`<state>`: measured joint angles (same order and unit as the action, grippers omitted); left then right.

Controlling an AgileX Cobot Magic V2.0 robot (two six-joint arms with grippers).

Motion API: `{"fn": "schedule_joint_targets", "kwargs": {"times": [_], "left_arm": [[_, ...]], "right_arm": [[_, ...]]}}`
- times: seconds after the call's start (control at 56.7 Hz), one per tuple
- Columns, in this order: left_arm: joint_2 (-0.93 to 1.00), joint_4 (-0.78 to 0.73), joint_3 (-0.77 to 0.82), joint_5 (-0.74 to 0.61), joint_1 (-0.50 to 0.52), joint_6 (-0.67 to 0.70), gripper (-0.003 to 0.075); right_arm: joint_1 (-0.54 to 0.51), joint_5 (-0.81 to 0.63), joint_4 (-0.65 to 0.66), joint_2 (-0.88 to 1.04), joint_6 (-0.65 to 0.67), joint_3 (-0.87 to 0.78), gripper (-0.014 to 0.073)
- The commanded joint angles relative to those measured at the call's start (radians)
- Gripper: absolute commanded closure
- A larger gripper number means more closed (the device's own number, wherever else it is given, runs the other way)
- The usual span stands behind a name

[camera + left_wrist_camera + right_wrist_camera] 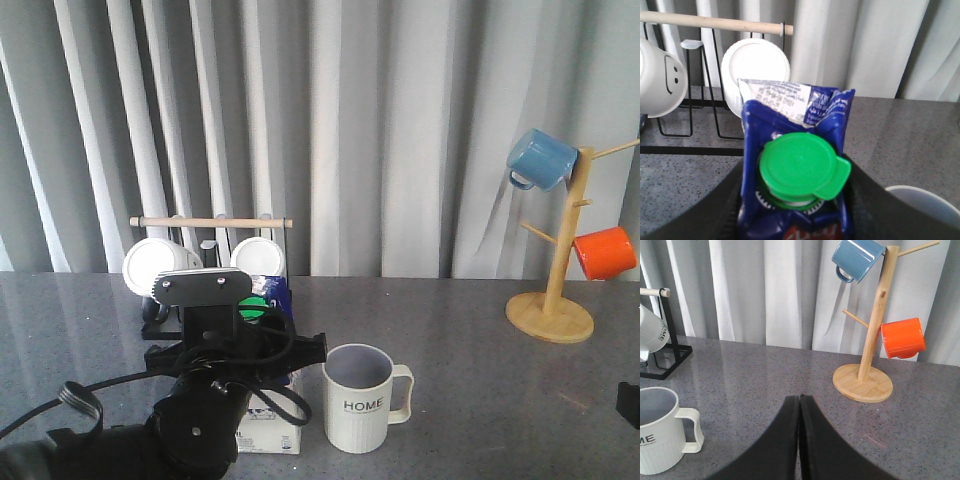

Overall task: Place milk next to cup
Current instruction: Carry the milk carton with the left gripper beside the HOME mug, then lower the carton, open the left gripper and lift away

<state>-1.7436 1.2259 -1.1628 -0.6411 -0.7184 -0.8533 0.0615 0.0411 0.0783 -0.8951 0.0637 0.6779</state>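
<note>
**Milk carton stands beside the HOME mug, left gripper around it**

The tall gable-top milk carton [268, 420], dark blue above and white below with a round green cap [799, 167], stands upright on the grey speckled table [470, 340] near the front edge, left of centre. Its white lower part shows just left of the off-white ribbed ceramic mug [358, 398] lettered "HOME" in black, which has a greyish inside and a squared handle pointing right. Carton and mug sit just beside each other; whether they touch cannot be told.

The left gripper [255, 345] is at the carton's upper part, its black body hiding much of the blue section in the front view. In the left wrist view the dark fingers [860, 195] flank the carton on both sides close under the cap, so the jaws stand clamped on the carton.

Behind the carton, farther back on the left, a black wire rack [160, 325] with a pale wooden rod [210, 222] across its top holds white mugs [155, 265] lying on their sides; one bears a drawn smiley face in the left wrist view.

The right gripper [799, 405] hovers well above the bare table at the right, jaws pressed together with nothing between them.

At the far right a light wooden mug tree [560, 270] carries a blue mug [541, 159] up high and an orange mug [604, 252] lower down. Pale grey curtains [380, 120] hang behind.
</note>
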Motion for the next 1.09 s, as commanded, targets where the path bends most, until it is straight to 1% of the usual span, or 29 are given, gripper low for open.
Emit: {"fn": "schedule_joint_targets", "kwargs": {"times": [0.0, 0.265, 0.353, 0.935, 1.006, 1.076], "left_arm": [[0.044, -0.032, -0.030, -0.061, -0.013, 0.011, 0.0713], [0.033, -0.024, -0.030, -0.085, -0.013, 0.011, 0.0701], [0.030, -0.005, -0.030, -0.085, -0.013, 0.011, 0.0699], [0.023, -0.006, -0.030, -0.063, -0.013, 0.009, 0.0699], [0.023, -0.007, -0.028, -0.052, -0.013, -0.012, 0.0686], [0.023, -0.007, -0.028, -0.048, -0.013, -0.044, 0.0637]], "right_arm": [[-0.006, -0.069, 0.011, 0.007, -0.002, 0.029, 0.0602], [-0.006, -0.069, 0.011, 0.007, -0.002, 0.029, 0.0602], [-0.006, -0.069, 0.011, 0.007, -0.002, 0.029, 0.0602], [-0.006, -0.069, 0.011, 0.007, -0.002, 0.029, 0.0602], [-0.006, -0.069, 0.011, 0.007, -0.002, 0.029, 0.0602], [-0.006, -0.069, 0.011, 0.007, -0.002, 0.029, 0.0602]]}}
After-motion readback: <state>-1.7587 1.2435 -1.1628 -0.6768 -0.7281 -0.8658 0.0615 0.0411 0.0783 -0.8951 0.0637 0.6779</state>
